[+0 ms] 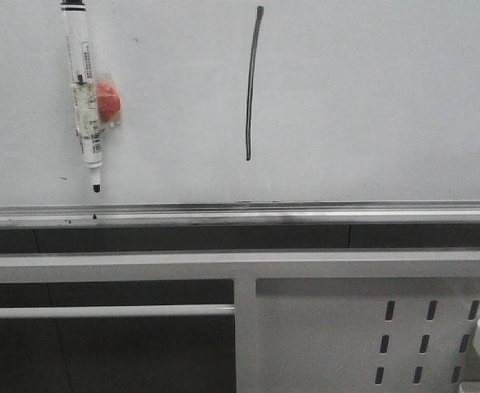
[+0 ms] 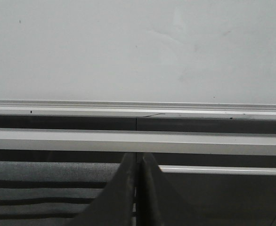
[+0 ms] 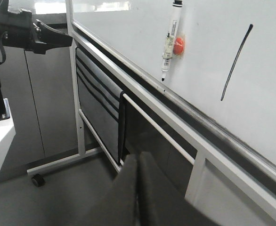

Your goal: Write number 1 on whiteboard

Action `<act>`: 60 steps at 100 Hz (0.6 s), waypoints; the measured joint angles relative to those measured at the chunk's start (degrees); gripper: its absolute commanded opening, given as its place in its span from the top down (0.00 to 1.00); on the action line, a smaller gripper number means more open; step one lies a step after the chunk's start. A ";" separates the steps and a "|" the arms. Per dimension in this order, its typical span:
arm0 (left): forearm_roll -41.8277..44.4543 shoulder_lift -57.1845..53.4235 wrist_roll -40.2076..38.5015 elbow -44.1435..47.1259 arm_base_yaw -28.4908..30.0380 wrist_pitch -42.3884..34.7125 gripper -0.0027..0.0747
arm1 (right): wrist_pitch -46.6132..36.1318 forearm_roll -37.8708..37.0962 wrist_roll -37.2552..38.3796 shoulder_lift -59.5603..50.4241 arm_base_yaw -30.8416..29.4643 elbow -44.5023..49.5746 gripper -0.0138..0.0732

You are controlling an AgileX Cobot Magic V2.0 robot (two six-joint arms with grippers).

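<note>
**Stroke on the board, both hands drawn back**

The number 1 (image 1: 252, 82) stands on the whiteboard (image 1: 371, 98) as one thin dark line, nearly upright and slightly bowed, toward twelve o'clock in the front view, well above the silver rail (image 1: 305, 214). At about ten o'clock a marker pen (image 1: 83, 90) hangs on the board, tip down, strapped to an orange-red holder (image 1: 107, 100), well apart from the stroke. Judging by this, the writing looks finished.

Neither hand shows in the front view. The left hand (image 2: 137, 188) appears in its wrist view with its two dark fingers pressed together, nothing between them, facing the rail and a bare stretch of board. The right hand (image 3: 137, 188) is likewise pressed together and holds nothing; from its camera the stroke and the pen both sit on the board, up and away from it.

What could go wrong: fresh ink smears, so an arm sweeping past the board could blur the line. A knock on the pen could drop it from its holder. The stand has a caster wheel (image 3: 37, 180), so a push might roll the board.

The pen barrel carries dark print, too small to read; no brand can be made out.
</note>
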 measured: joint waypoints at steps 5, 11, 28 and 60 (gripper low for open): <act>0.06 0.00 0.02 0.00 0.00 0.00 0.99 | 0.00 0.00 0.00 0.00 0.00 0.00 0.90; -0.03 0.00 0.12 0.00 0.00 0.00 0.99 | 0.00 0.00 0.00 0.00 0.00 0.00 0.90; -0.03 0.00 0.25 0.00 0.00 0.00 0.99 | 0.00 0.00 0.00 0.00 0.00 0.00 0.90; -0.03 0.00 0.37 0.00 0.00 0.00 0.99 | 0.00 0.00 0.00 0.00 0.00 0.00 0.90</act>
